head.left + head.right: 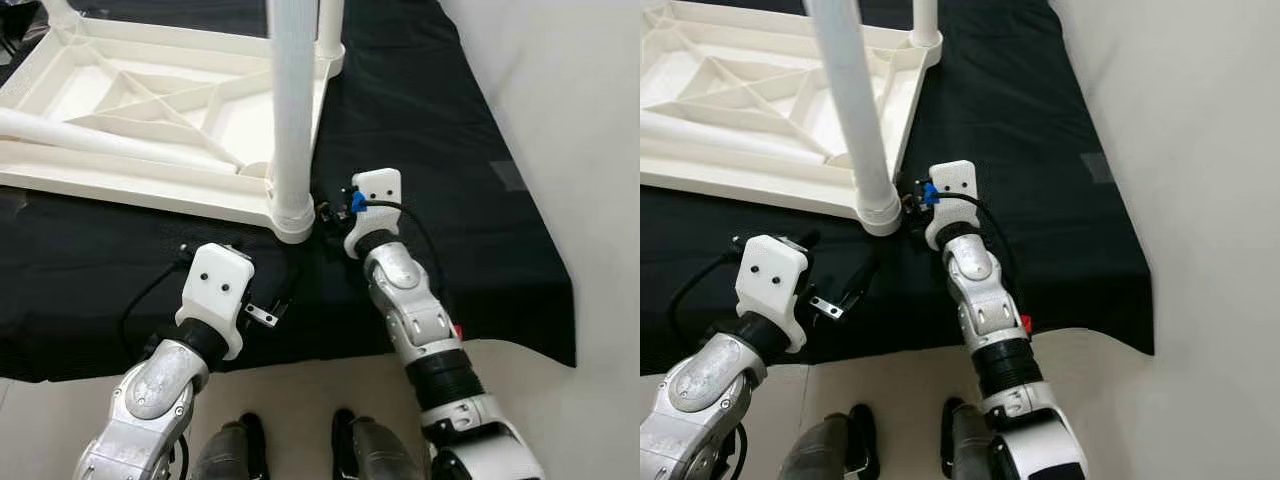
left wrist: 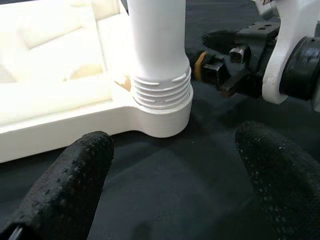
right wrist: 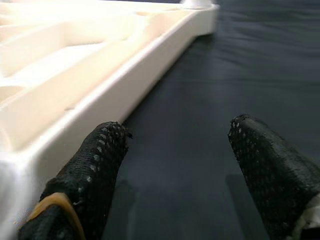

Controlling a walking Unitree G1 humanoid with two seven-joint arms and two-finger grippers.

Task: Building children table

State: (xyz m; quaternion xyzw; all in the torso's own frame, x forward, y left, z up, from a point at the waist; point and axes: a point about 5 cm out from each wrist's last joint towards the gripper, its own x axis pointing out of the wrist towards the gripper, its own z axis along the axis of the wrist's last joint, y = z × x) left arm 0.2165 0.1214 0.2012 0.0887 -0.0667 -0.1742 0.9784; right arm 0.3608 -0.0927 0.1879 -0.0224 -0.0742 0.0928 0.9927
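Note:
The white children's table top (image 1: 150,190) lies upside down on a black cloth (image 1: 450,180). One white leg (image 1: 293,120) stands upright in the near right corner socket (image 1: 293,218), its threaded base (image 2: 161,90) showing. A second leg (image 1: 330,25) stands at the far right corner, and a loose leg (image 1: 100,135) lies across the ribbed underside. My left gripper (image 2: 175,175) is open just in front of the near leg's base, not touching it. Low over the cloth, my right gripper (image 3: 180,165) is open beside the table's right rim (image 3: 100,95), close to that same corner.
The cloth's front edge (image 1: 300,362) runs just ahead of my feet (image 1: 290,450). A pale wall stands to the right of the cloth. A black cable (image 1: 145,295) loops by my left wrist.

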